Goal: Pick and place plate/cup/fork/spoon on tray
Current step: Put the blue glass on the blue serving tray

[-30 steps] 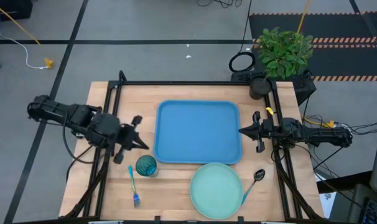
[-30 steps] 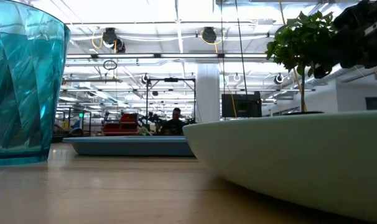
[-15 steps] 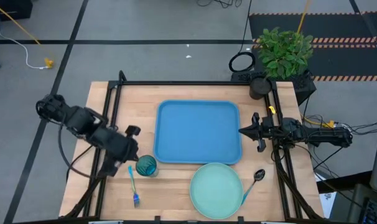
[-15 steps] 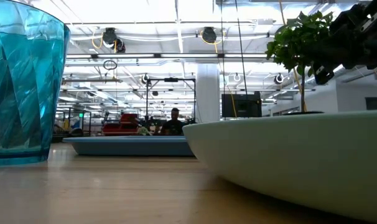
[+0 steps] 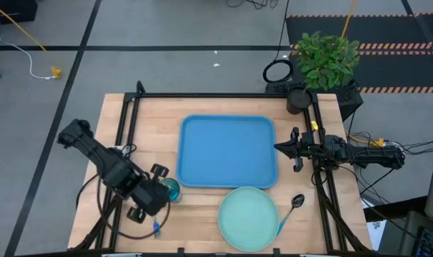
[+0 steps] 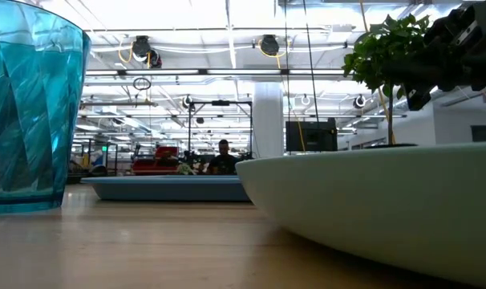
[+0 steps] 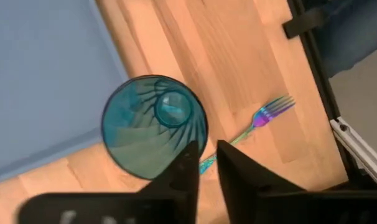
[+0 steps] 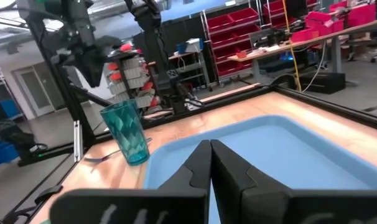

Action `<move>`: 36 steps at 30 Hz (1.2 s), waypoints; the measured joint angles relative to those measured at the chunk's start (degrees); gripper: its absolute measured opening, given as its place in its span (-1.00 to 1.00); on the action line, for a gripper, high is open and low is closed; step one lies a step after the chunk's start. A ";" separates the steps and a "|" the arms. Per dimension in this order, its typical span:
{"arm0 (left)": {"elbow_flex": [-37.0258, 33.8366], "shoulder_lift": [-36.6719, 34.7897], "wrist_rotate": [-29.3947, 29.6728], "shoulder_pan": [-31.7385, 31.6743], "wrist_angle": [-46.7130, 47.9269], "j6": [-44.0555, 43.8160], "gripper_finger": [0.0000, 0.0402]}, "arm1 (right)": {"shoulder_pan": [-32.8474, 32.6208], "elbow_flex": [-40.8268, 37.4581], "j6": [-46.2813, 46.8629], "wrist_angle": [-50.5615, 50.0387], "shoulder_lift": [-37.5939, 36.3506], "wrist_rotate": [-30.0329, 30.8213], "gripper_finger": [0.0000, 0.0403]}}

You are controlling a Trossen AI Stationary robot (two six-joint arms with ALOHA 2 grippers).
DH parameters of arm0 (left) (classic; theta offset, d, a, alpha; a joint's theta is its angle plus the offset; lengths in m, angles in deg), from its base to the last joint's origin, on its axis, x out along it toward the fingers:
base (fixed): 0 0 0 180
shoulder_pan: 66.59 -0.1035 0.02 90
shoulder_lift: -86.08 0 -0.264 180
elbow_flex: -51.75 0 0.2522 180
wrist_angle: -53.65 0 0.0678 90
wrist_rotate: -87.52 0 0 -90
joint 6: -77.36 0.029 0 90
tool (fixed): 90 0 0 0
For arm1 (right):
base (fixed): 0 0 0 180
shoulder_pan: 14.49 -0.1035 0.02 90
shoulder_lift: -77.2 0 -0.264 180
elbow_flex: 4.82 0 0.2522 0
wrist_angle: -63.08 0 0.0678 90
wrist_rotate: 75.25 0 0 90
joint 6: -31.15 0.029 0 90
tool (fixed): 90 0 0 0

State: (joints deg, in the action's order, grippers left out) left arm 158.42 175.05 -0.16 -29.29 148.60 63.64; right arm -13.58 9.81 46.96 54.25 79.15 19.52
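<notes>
The teal cup [image 5: 171, 190] stands upright on the table near the blue tray's [image 5: 227, 151] near left corner. The blue-handled fork [image 7: 263, 117] lies on the table beside it; only its tined end [image 5: 156, 229] shows from above. My left gripper [image 7: 207, 152] hovers over the fork's handle next to the cup, pointing down, fingers slightly open and empty. The mint plate [image 5: 247, 218] rests on the table near the tray's near edge, with the spoon [image 5: 295, 203] to its right. My right gripper [image 5: 277, 149] waits shut at the tray's right edge.
A potted plant [image 5: 325, 57] and a dark pot [image 5: 297, 98] stand at the far right corner. A black frame [image 5: 131, 107] runs along the table's left, far and right edges. The tray's inside is bare. A person sits far off in the room [image 6: 224, 159].
My left arm has swung from the tray's left side toward the table's near edge and tipped its gripper down, so it now hangs over the fork beside the cup. The cup, fork, plate and spoon have stayed in place.
</notes>
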 joint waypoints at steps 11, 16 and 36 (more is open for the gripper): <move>-0.02 5.60 2.43 2.11 0.15 -2.35 -0.16 | 0.01 0.01 -0.40 -0.01 0.00 -0.25 -1.00; -0.75 6.33 2.84 3.93 0.02 -4.59 -0.15 | 0.02 0.01 -0.42 0.01 0.00 -0.28 -1.00; -6.19 5.96 7.39 5.22 -1.79 -2.65 -0.49 | 0.04 -0.01 -0.44 0.67 -0.02 -0.12 -1.00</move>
State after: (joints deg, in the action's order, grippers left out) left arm 152.23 181.02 7.23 -24.08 146.80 60.99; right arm -13.54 9.80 46.52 54.93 79.13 19.40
